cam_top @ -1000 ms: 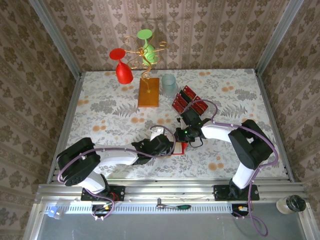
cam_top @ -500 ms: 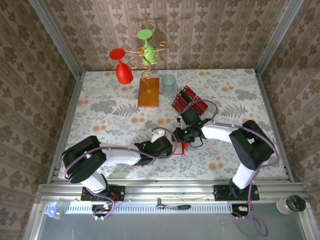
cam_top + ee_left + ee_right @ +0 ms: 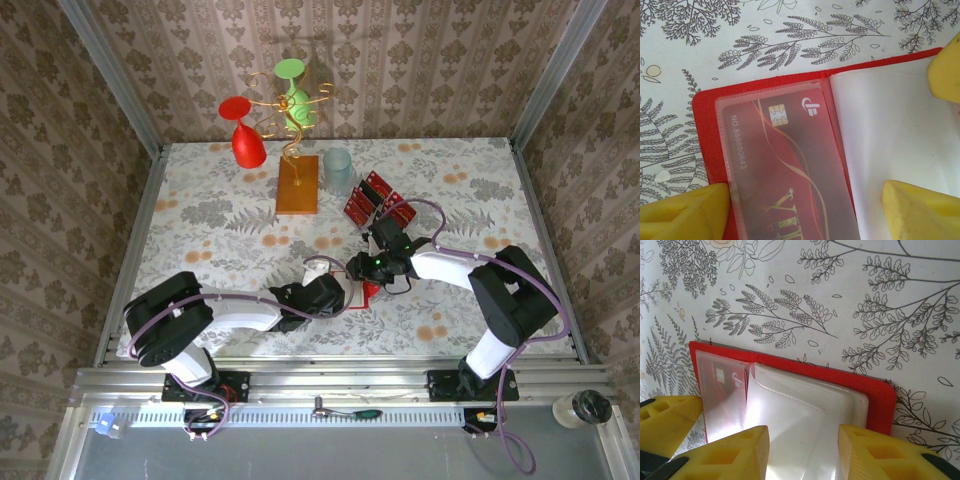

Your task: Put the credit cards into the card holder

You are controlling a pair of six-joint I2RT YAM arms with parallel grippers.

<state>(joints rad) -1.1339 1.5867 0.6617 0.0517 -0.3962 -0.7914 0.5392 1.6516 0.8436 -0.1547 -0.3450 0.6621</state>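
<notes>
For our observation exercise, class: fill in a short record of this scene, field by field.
card holder: lies open, pale inside up
credit card: one inside a clear sleeve
other cards: red, grouped beyond the grippers
left gripper: open, over the holder
right gripper: open, low over the holder

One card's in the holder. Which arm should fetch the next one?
Right. The spare cards sit on its side, nearer its open claw. The left claw straddles the holder and could probably steady it.
</notes>
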